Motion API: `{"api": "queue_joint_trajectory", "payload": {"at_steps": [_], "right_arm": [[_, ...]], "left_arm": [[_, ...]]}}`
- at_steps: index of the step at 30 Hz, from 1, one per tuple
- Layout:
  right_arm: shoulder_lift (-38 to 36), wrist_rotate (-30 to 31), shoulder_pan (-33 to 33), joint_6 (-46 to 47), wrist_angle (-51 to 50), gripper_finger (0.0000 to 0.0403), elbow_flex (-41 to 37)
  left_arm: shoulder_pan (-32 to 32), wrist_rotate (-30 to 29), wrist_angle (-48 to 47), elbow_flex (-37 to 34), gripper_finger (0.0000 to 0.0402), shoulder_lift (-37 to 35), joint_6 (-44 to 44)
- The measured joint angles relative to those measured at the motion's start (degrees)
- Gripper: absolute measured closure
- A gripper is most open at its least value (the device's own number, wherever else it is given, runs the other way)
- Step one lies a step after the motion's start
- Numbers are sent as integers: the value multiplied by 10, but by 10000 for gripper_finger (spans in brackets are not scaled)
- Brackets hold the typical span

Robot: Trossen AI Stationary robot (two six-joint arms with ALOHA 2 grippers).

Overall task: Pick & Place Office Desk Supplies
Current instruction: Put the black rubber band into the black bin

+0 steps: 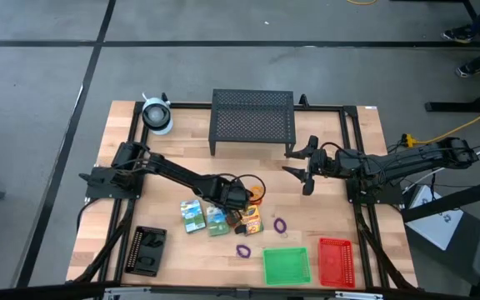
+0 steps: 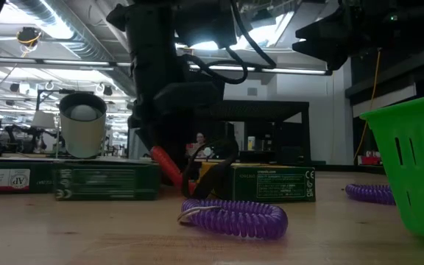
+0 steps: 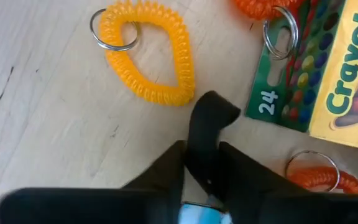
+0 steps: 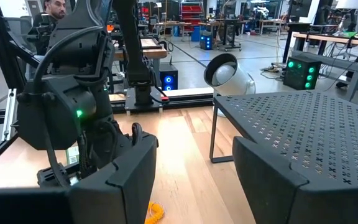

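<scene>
The left gripper is low over the middle of the light wooden table, among the scattered supplies. In its wrist view the 2 dark fingers stand close together with a small black clip-like piece rising between them; they appear clenched on that black bit, though the contact itself is partly hidden. Just beside it lies a yellow-orange coiled plastic loop with a metal ring, flat on the wood, and near that the yellow-green cardboard crayon box, with another orange coil at its edge.

From above, 2 small green-white card boxes lie side by side just beside the left gripper. 2 purple coiled loops lie apart on the wood toward the trays. A green plastic mesh tray and a red plastic mesh tray sit next to each other at the table's near edge, and a black tray sits at the near left corner.

The right gripper hangs above the table beside the large black mesh stand, its fingers spread and holding nothing. A whitish desk lamp with a round head stands at the far left corner.
</scene>
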Motion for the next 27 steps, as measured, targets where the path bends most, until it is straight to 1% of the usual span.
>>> {"api": "queue_joint_trajectory", "payload": {"at_steps": [3,4,10,14,17,20,22,25,27], "right_arm": [[0,0,0,0,0,188,0],[0,0,0,0,0,188,0],[0,0,0,1,-5,188,0],[0,0,0,2,-10,188,0],[0,0,0,2,-14,188,0],[0,0,0,2,-17,188,0],[0,0,0,2,-17,188,0],[0,0,0,2,-18,188,0],[0,0,0,2,-18,188,0]], "left_arm": [[1,1,-1,0,382,-3,16],[1,1,-2,0,391,-7,23],[0,-7,-5,0,398,-64,59],[0,-45,-30,0,398,-126,70],[-13,-71,-76,0,399,-179,64],[-38,-84,-139,1,399,-229,24],[-66,-87,-188,0,399,-255,-18],[-122,-85,-239,-13,399,-283,-97],[-169,-82,-250,-33,399,-299,-161]]}}
